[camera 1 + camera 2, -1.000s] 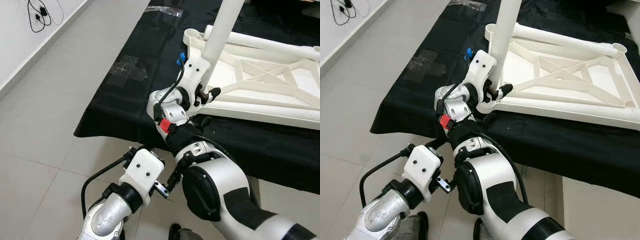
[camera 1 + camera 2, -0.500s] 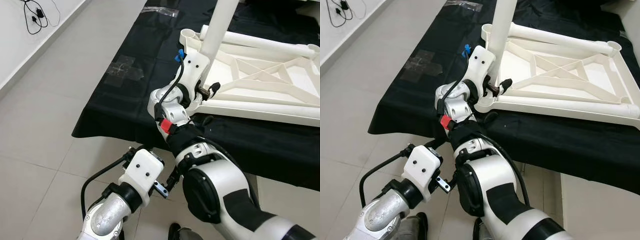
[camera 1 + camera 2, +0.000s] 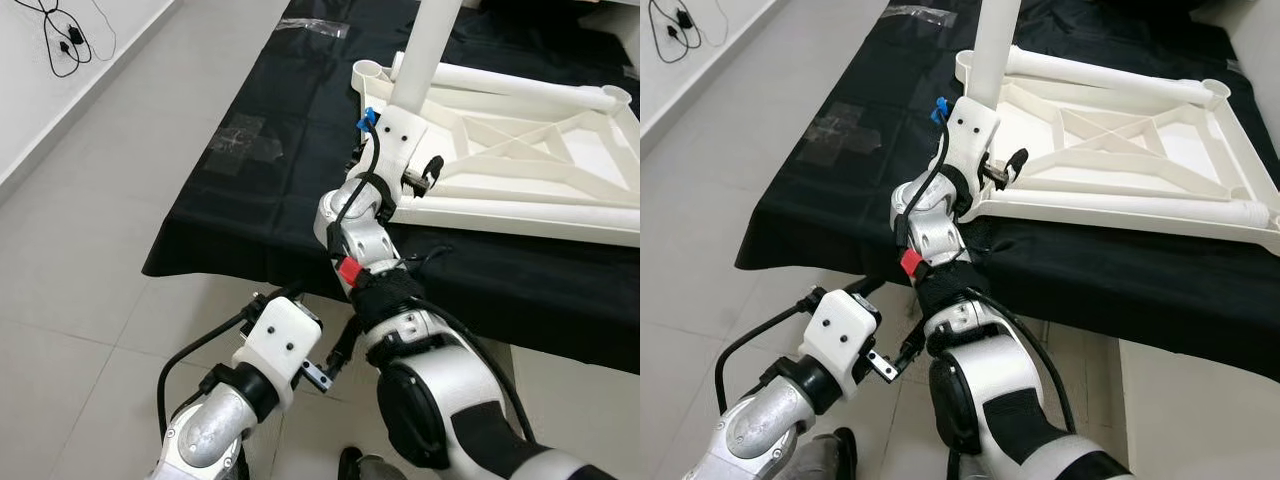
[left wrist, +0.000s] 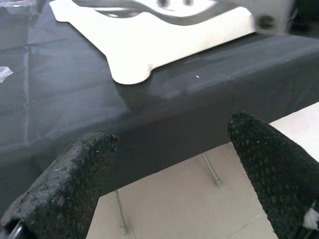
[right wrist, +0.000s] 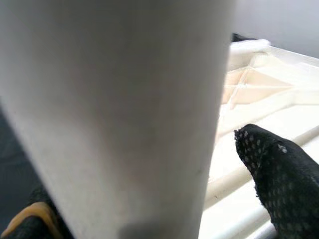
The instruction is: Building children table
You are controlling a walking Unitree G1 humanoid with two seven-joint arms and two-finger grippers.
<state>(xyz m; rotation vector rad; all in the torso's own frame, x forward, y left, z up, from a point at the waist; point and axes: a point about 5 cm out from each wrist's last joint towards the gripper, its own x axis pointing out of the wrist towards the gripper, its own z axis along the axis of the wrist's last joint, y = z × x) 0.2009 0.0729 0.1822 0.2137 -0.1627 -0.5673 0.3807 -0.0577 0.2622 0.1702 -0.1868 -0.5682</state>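
Grey floor tiles (image 3: 90, 230) lie beside a table (image 3: 250, 215) draped in a black cloth; an upturned white tabletop (image 3: 520, 150) is laid on the cloth, ribs upward, with sockets at its corners; a white leg (image 3: 420, 55) is held upright near the corner closest to the robot; the right hand (image 3: 418, 172) is clenched around this leg, one black finger (image 5: 279, 174) being seen just beside it; the left hand (image 4: 174, 164) is kept low below the table edge, its fingers (image 4: 65, 184) spread wide, nothing being held.
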